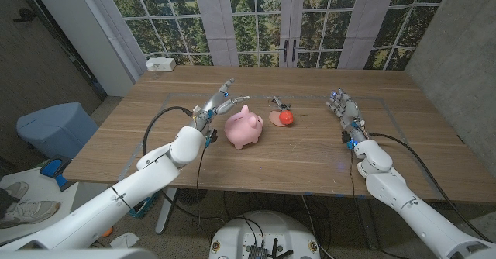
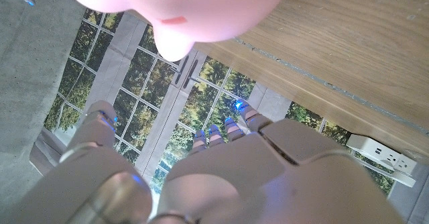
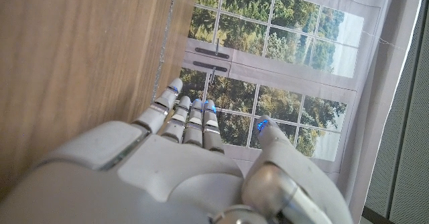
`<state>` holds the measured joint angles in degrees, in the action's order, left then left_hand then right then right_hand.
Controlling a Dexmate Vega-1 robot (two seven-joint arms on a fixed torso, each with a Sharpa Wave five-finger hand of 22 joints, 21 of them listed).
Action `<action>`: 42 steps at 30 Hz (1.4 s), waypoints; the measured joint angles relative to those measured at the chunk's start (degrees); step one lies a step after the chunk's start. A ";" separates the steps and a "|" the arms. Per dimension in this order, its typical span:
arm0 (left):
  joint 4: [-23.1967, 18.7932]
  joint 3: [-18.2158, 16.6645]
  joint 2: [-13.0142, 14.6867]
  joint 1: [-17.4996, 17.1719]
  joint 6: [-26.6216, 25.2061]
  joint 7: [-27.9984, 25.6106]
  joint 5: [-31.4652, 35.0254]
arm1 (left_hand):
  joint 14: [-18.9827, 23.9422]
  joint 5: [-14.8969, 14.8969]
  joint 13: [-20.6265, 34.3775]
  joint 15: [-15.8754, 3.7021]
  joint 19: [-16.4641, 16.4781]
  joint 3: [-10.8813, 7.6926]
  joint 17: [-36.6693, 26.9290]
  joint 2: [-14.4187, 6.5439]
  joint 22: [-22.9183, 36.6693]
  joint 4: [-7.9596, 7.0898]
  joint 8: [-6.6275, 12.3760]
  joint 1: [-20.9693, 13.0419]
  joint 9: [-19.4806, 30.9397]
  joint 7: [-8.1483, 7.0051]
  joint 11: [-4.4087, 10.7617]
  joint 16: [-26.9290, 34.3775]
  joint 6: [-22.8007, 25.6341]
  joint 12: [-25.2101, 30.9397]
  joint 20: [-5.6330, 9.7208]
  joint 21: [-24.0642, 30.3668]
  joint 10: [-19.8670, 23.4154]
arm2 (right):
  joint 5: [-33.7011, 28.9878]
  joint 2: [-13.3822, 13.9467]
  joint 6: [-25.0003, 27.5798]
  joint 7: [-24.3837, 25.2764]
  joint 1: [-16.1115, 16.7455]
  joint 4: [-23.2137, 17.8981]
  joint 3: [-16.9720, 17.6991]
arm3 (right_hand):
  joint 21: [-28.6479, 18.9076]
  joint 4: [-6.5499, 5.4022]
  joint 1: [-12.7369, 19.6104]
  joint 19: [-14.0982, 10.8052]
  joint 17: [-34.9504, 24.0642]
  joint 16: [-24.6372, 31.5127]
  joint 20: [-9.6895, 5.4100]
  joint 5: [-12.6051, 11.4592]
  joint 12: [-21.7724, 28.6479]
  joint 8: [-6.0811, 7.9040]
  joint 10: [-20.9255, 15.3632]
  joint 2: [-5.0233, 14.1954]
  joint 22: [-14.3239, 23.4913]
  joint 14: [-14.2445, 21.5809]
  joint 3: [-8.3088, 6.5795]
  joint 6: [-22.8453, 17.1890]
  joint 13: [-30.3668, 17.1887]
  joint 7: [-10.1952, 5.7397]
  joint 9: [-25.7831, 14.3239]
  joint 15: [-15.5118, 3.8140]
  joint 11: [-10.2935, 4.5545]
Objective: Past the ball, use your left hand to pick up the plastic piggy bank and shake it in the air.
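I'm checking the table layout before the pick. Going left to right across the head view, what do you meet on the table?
Left robot hand → pink piggy bank → red ball → right robot hand.

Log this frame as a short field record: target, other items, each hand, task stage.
target: pink piggy bank, standing on the wooden table
other items: small red ball just right of the bank; white power strip at the far left edge
left hand: open, beside the bank, no grip visible
right hand: open, apart from all items
stage: bank not yet lifted
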<state>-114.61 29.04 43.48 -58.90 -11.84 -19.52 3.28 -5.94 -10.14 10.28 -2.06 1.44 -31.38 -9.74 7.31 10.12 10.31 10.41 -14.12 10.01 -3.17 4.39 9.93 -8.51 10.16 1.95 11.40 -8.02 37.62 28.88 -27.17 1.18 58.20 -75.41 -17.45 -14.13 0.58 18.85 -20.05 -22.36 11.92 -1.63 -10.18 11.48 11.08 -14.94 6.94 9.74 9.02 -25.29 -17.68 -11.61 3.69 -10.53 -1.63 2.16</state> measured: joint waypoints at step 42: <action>-15.06 6.24 5.77 0.23 -24.07 7.76 13.42 | -3.76 -3.49 0.28 2.26 -1.99 4.42 -0.28 4.09 0.02 0.04 0.64 -4.10 0.27 1.23 -1.39 0.00 -1.02 0.00 -3.93 -0.46 -1.72 | 0.28 0.37 -6.77 1.40 9.23 -5.23 3.14 | 0.39 0.79 0.01 -0.20 0.56 0.00 0.20 0.00 0.00 0.00 -0.31 0.01 0.27 0.22 0.79 0.11 0.01 0.51 0.00 0.22 0.31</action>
<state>-129.67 35.29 49.25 -58.67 -35.91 -11.76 16.71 -9.70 -13.62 10.56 0.20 -0.54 -26.96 -10.02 11.41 10.14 10.35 11.04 -18.22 10.28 -1.94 3.00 9.93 -9.53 10.16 -1.98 10.95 -9.74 37.91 29.25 -33.93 2.58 67.43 -80.65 -14.31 -13.74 1.37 18.86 -20.25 -21.80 11.92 -1.42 -10.18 11.48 11.07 -15.25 6.95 10.01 9.24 -24.49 -17.58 -11.60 4.20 -10.53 -1.41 2.46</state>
